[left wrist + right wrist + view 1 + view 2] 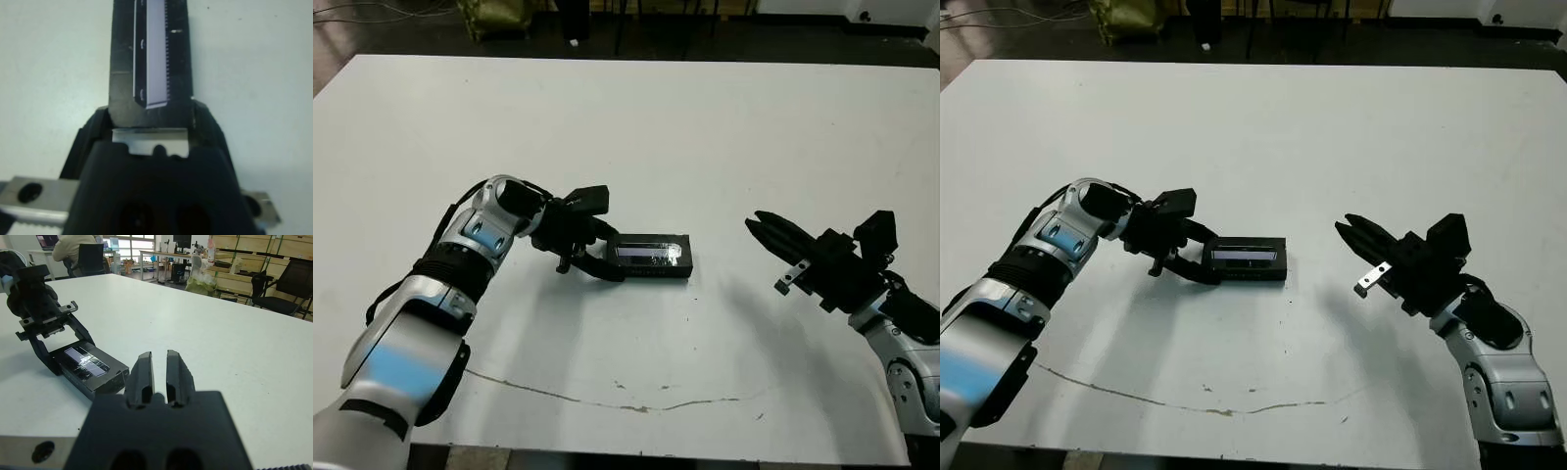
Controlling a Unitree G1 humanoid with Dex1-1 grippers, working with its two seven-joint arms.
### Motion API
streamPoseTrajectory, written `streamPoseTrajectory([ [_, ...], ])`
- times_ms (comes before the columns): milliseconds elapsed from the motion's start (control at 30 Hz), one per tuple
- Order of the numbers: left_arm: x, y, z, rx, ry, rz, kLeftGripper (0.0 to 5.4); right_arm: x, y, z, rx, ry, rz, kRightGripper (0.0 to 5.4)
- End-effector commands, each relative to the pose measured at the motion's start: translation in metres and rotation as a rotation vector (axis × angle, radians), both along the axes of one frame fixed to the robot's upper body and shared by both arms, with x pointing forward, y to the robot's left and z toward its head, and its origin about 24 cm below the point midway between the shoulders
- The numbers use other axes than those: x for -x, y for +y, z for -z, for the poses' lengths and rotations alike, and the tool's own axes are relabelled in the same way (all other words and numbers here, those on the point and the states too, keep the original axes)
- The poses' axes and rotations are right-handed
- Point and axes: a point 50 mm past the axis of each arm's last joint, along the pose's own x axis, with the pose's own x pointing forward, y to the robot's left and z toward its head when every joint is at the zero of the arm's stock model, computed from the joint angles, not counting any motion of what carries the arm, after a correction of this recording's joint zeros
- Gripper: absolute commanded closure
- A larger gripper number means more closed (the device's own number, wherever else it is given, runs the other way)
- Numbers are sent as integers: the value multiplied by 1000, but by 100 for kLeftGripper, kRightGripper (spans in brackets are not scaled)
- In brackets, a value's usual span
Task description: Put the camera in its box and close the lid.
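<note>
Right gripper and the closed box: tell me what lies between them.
Nothing. In the left eye view, only bare white table separates the right gripper from the box, whose far end the left gripper straddles.

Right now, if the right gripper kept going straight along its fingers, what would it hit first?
Probably nothing on the table; it would pass behind the box, whose far end the left gripper straddles, though depth is unclear.
</note>
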Motion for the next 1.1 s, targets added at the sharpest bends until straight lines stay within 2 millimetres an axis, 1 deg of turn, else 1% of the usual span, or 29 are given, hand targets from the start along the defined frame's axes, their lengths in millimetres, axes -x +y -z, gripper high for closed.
streamPoseTrajectory([
  [33,5,-13,3,-23,-15,54,333,2,-3,4,12,25,18,540],
  [233,7,-11,5,-65,28,88,330,3,-2,2,21,18,22,540],
  [333,7,-9,9,-112,22,116,273,3,-3,2,33,34,30,540],
  [700,4,11,22,-176,-15,56,8,2,-3,6,-4,43,24,540],
  [933,7,29,27,-226,29,31,3,4,-2,2,13,50,36,540],
  [1100,9,41,29,-212,58,6,3,3,-2,1,20,52,36,540],
])
